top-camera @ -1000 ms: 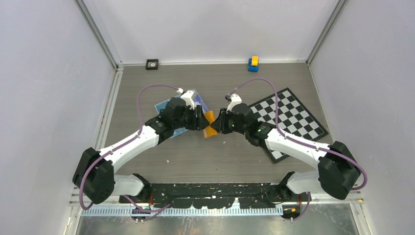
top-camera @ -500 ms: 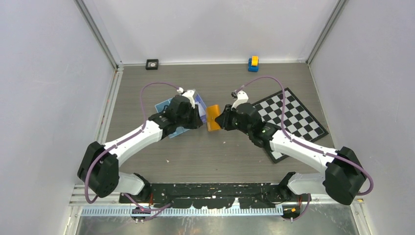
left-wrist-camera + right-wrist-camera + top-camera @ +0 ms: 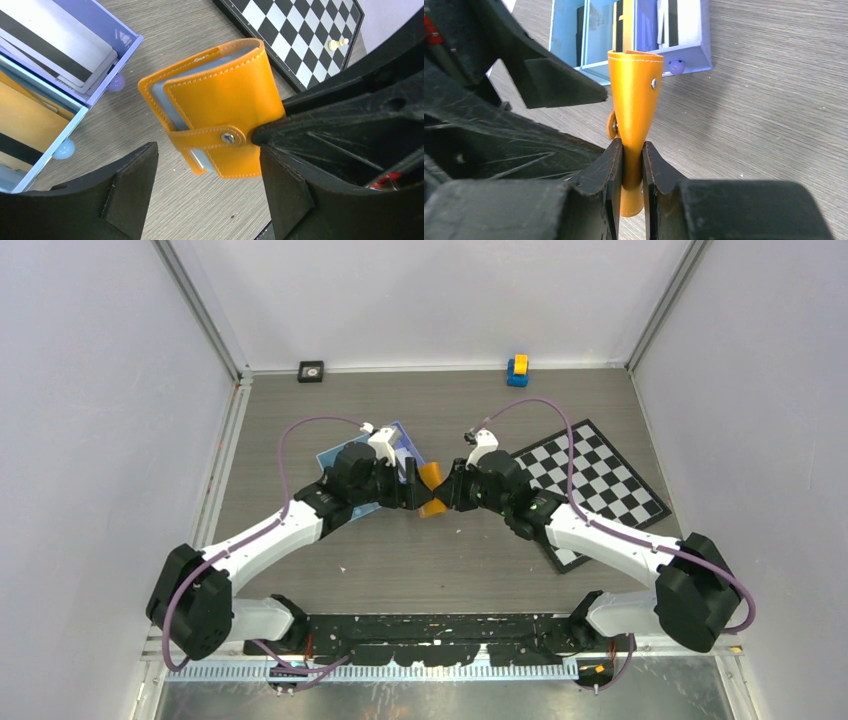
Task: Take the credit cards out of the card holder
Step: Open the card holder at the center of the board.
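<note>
— Over the table (image 3: 400, 550), how do the arms sit?
— Both stretch inward, the left arm (image 3: 270, 535) and right arm (image 3: 600, 535), wrists nearly meeting; the right gripper (image 3: 632, 165) is clamped on one edge of the orange wallet (image 3: 634, 85); the left gripper (image 3: 206, 160) stands spread, a finger either side of the wallet.
— Anything hard to see?
— From above, both sets of fingertips are hidden; whether the wallet touches the table, I cannot tell.
— Containers?
— The blue tray (image 3: 107, 30) beside it holds striped cards (image 3: 55, 40); pale card edges (image 3: 160, 97) show inside the wallet.
</note>
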`<move>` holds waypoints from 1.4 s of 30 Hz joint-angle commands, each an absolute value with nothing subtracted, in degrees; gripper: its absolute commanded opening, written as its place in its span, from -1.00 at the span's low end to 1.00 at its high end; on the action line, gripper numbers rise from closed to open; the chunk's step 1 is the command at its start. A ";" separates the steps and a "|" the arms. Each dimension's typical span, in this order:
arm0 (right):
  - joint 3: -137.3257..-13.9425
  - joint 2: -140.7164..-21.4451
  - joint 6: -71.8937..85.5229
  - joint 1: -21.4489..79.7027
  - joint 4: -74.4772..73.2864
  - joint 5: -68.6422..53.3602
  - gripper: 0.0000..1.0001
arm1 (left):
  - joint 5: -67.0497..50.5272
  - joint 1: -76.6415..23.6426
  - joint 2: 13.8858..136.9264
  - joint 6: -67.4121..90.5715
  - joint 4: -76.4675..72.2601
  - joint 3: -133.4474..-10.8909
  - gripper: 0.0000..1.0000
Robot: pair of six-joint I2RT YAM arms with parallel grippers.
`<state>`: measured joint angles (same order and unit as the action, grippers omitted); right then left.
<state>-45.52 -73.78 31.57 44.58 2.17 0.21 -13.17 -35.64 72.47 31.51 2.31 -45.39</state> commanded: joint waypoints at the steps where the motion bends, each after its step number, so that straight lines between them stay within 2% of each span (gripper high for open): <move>1: -46.96 -73.21 31.12 45.09 7.73 -3.27 -0.99 | -15.94 -35.59 74.66 32.29 -0.37 -47.62 0.54; 3: -46.86 -73.30 31.11 45.17 8.22 -4.17 -0.99 | -14.43 -35.53 75.04 32.32 0.48 -47.92 0.55; 8: -46.72 -72.73 31.11 45.26 8.06 -3.32 -0.99 | -6.77 -35.54 75.75 31.62 7.62 -50.01 0.16; 12: -45.39 -70.40 31.40 45.26 7.62 2.09 -0.99 | -1.05 -35.37 76.16 30.97 13.73 -52.32 0.04; 16: -43.69 -67.45 31.98 45.26 7.95 7.29 -0.99 | 0.40 -34.89 75.92 31.01 14.26 -52.12 -0.10; 21: -42.30 -65.41 32.41 45.26 8.38 9.95 -0.99 | 0.95 -33.22 75.45 31.59 14.00 -51.49 -0.45; 24: -42.53 -65.85 32.39 45.26 8.35 9.45 -0.99 | -3.81 -32.90 72.74 32.60 8.47 -48.44 -0.52; 27: -43.18 -67.00 32.43 45.26 8.10 8.60 -0.99 | -10.03 -32.89 69.58 33.07 0.45 -44.24 -0.33; 33: -43.48 -67.72 32.35 45.25 8.55 6.69 -0.99 | -17.65 -32.91 67.96 33.19 -6.37 -42.22 0.30; 35: -43.56 -67.84 32.39 45.26 8.60 6.20 -0.99 | -19.29 -32.96 68.02 33.10 -8.11 -41.68 0.43; 38: -43.39 -68.15 32.34 45.26 9.77 3.63 -0.99 | -17.63 -32.95 68.79 33.20 -5.93 -42.53 0.45; 42: -43.00 -67.86 32.16 45.26 11.57 0.80 -0.99 | -14.58 -32.90 71.46 33.42 -1.65 -44.78 0.24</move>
